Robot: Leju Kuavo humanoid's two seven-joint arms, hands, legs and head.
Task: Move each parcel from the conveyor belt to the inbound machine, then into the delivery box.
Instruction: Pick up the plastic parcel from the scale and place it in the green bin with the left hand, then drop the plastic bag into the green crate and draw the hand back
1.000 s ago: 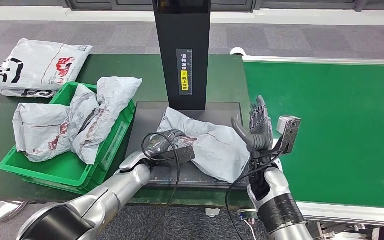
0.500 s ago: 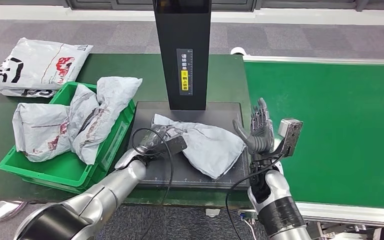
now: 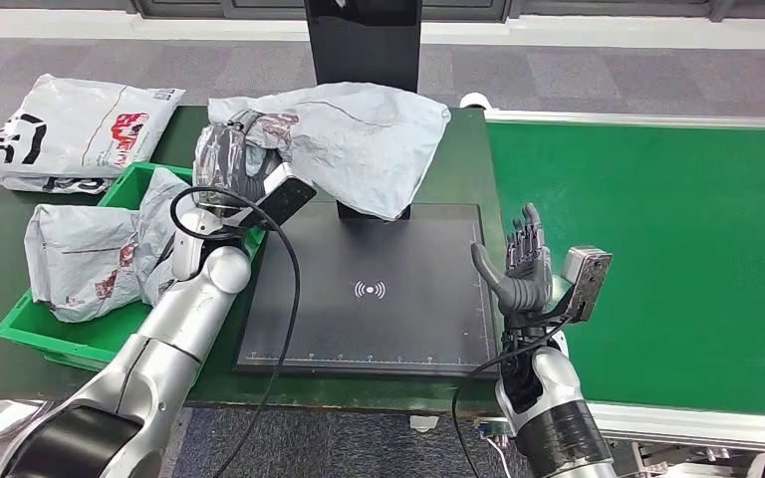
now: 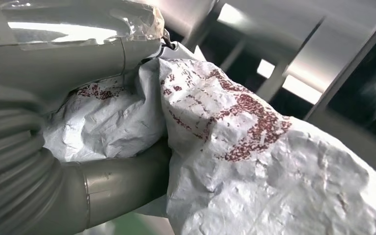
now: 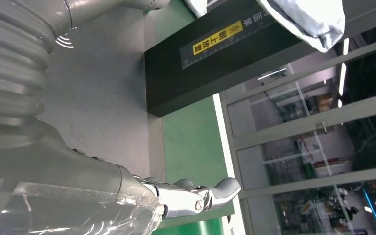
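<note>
A second ago the parcel (image 3: 344,139) lay crumpled on the scanner plate (image 3: 379,319) with the left hand (image 3: 234,159) closing on its near corner; now that hand has hauled it clear off the plate and swung it up and to the left, so the grey bag hangs in the air in front of the black post (image 3: 364,40), its bulk drooping toward the plate's far edge. The left hand is clamped on the bag's end; the left wrist view shows the thumb and fingers buried in the wrinkled plastic with the red print bunched between them. The plate is bare again, its scan mark showing in the middle. The right hand (image 3: 521,267) has hardly moved: it stands upright beside the plate's right edge, fingers spread and holding nothing, just short of the green belt (image 3: 657,249). To my eye the scanning step is over for this parcel and the carry to the box (image 3: 80,339) has begun. The green box sits just left of the plate, below the raised hand, with several bags already in it. What looks left is to bring the bag over the box and let go; since it dangles long, its tail may catch the rim or drape over the side.
</note>
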